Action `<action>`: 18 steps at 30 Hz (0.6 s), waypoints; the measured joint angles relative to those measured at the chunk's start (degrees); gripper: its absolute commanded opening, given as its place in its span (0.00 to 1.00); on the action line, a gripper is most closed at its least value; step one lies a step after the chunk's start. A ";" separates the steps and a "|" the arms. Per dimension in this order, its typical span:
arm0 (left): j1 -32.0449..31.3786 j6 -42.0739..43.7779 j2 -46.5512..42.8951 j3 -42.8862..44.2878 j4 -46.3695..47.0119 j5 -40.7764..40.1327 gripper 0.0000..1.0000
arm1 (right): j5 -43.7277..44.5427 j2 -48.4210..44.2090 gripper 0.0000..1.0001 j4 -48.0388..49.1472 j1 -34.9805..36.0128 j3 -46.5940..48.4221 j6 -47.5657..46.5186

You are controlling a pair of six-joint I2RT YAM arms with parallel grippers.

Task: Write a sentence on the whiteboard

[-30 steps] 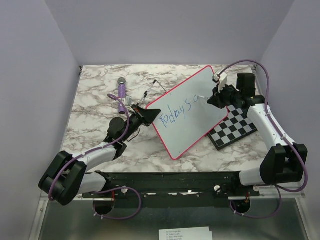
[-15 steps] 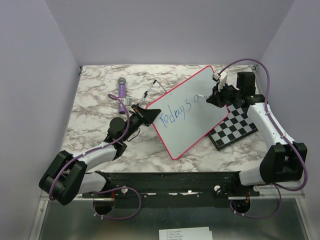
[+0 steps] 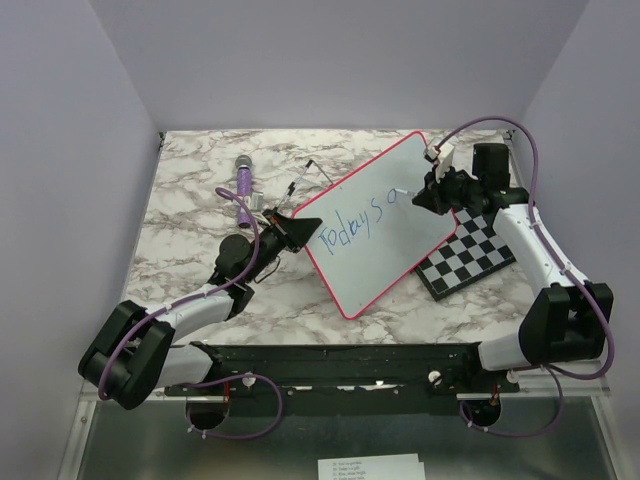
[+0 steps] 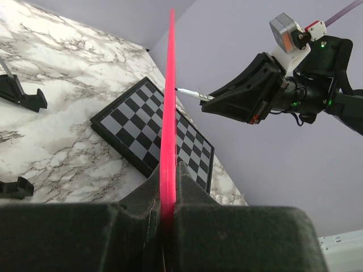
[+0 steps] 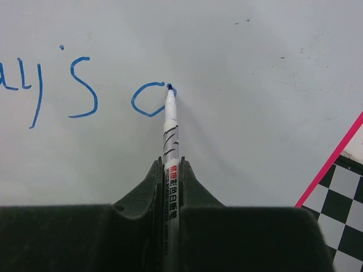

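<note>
looks like the left tool [image 3: 306, 225] pinches the whiteboard [image 3: 395, 245] edge to steady it, right tool [image 5: 170, 170] clenched on the marker [image 5: 169, 127], tip on the sentence [image 3: 350, 226].

- Table [image 3: 190, 205]: white marble pattern with grey veins.
- Chessboard [image 3: 470, 255]: black and white squares in a dark frame, lying flat on the table's right side, turned askew.
- Purple stick [image 3: 243, 180]: grey-tipped, lying at the back left.
- Walls [image 3: 340, 60]: plain lilac.
- Paper [image 3: 372, 467]: printed lines, unreadable, at the near edge.
</note>
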 measured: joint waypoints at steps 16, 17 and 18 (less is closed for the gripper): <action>0.07 -0.20 -0.02 0.00 -0.17 -0.04 0.00 | 3.21 -2.45 0.01 -0.52 -1.46 -4.13 -1.07; 0.07 -0.20 -0.02 0.00 -0.17 -0.04 0.00 | 3.39 -2.45 0.01 -0.59 -1.68 -4.15 -1.07; 0.07 -0.20 -0.02 0.00 -0.17 -0.04 0.00 | 3.56 -2.45 0.01 -0.61 -1.88 -4.13 -1.07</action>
